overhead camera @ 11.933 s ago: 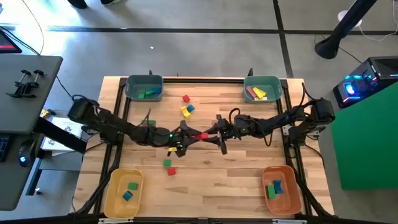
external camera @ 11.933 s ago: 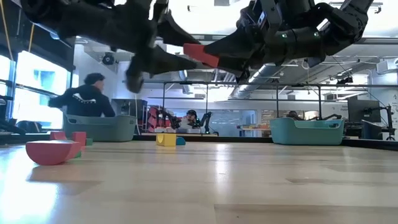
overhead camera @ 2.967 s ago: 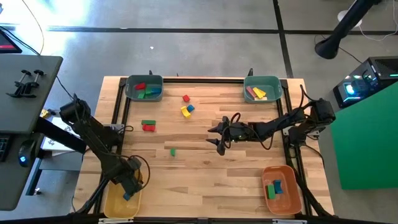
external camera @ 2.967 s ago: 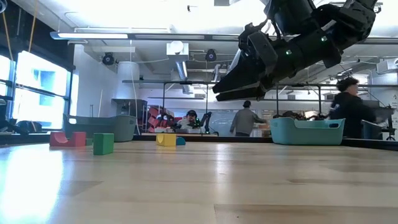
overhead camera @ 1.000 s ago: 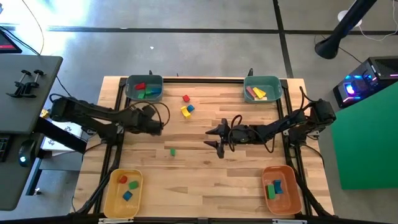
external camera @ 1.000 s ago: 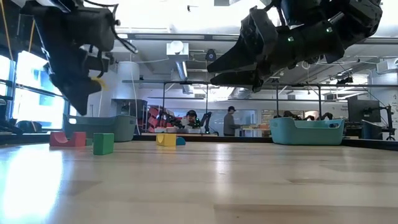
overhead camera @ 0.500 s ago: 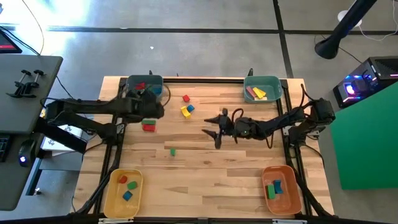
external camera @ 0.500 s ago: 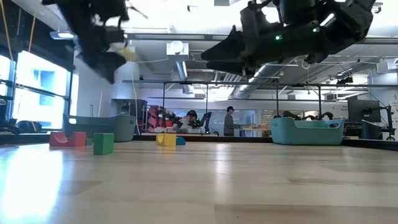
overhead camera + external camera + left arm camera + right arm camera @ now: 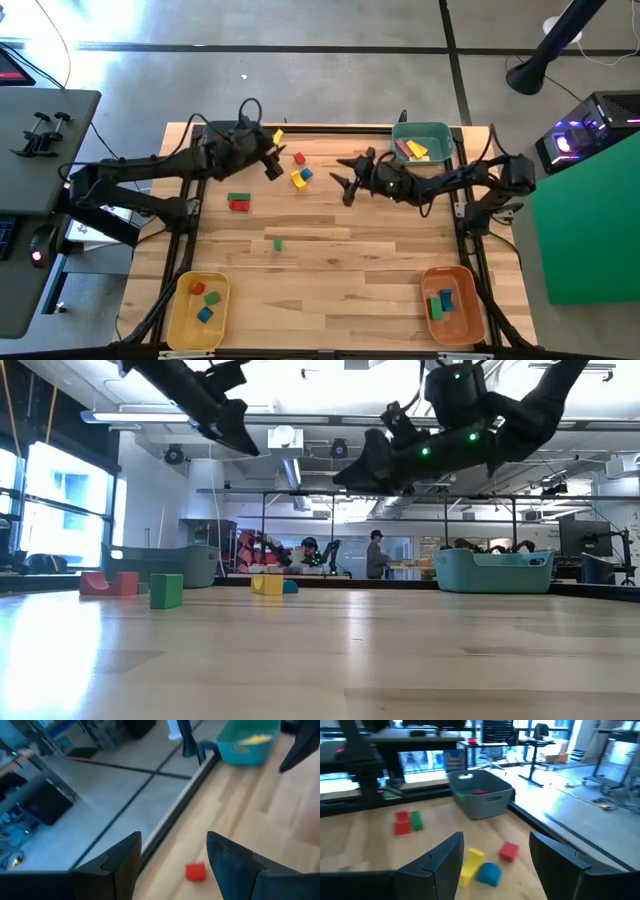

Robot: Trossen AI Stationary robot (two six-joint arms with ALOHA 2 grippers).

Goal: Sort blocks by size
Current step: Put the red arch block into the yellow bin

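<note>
- The left gripper (image 9: 270, 165) has its fingers spread apart, and nothing is between them.
- It hangs up in the air over the far left part of the counter (image 9: 380, 270), just to the right of the far-left teal bin (image 9: 215, 132).
- In the left wrist view, a small red block (image 9: 195, 871) shows on the counter past the gap between the fingers.
- The right gripper (image 9: 343, 180) also has its fingers spread apart, and they hold nothing.
- It hangs in the air over the far middle of the counter and points left, toward the left gripper.
- Between the two grippers lie three blocks on the counter: the small red block, a yellow block (image 9: 297, 180) and a blue block (image 9: 306, 173). The yellow and blue ones touch.
- A green bar (image 9: 238, 197) and a red block (image 9: 239, 206) lie side by side, a bit nearer and to the left.
- A little green cube (image 9: 278, 243) sits alone near the middle of the counter.
- The far-right teal bin (image 9: 436, 132) holds a pink block and a yellow block.
- The near-left yellow bin (image 9: 180, 320) holds a red, a green and a blue block.
- The near-right orange bin (image 9: 470, 305) holds green and blue blocks.
- Far behind the counter, in the room, a person (image 9: 377, 555) stands.
</note>
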